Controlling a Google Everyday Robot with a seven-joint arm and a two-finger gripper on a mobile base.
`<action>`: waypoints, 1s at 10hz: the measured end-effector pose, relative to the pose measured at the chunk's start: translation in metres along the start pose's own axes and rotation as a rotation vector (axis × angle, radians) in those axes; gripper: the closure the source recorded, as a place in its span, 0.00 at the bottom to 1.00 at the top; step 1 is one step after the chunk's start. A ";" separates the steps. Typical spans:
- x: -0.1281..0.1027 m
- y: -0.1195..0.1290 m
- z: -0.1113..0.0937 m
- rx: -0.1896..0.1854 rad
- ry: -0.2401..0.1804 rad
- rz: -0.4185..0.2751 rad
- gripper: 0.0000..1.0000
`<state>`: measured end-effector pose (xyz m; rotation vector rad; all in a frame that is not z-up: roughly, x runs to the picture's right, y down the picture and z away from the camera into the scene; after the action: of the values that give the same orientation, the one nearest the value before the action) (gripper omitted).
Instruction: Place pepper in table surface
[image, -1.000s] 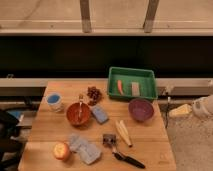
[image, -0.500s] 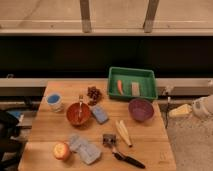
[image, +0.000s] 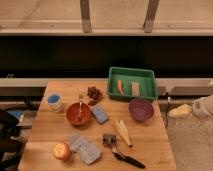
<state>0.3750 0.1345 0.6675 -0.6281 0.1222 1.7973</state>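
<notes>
The pepper (image: 119, 86), small, slender and orange-red, lies in the left part of the green tray (image: 148, 75) at the back right of the table. The table surface (image: 150, 136) is a light-brown wooden top. My gripper (image: 180, 111) shows as a pale tip on a white arm at the right edge. It is off the table's right side, level with the purple bowl and well away from the pepper.
A beige block (image: 135, 88) lies in the tray beside the pepper. On the table are a purple bowl (image: 141, 109), an orange bowl (image: 78, 113), a blue cup (image: 54, 101), a blue sponge (image: 100, 114), a pale yellow vegetable (image: 123, 132), an apple (image: 61, 151) and a black-handled tool (image: 125, 158).
</notes>
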 end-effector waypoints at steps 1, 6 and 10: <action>0.002 0.006 -0.002 -0.003 -0.006 -0.019 0.31; -0.005 0.028 0.013 -0.001 -0.040 -0.097 0.31; -0.023 0.080 0.057 -0.019 -0.042 -0.216 0.31</action>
<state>0.2859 0.1109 0.7080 -0.5936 0.0085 1.6031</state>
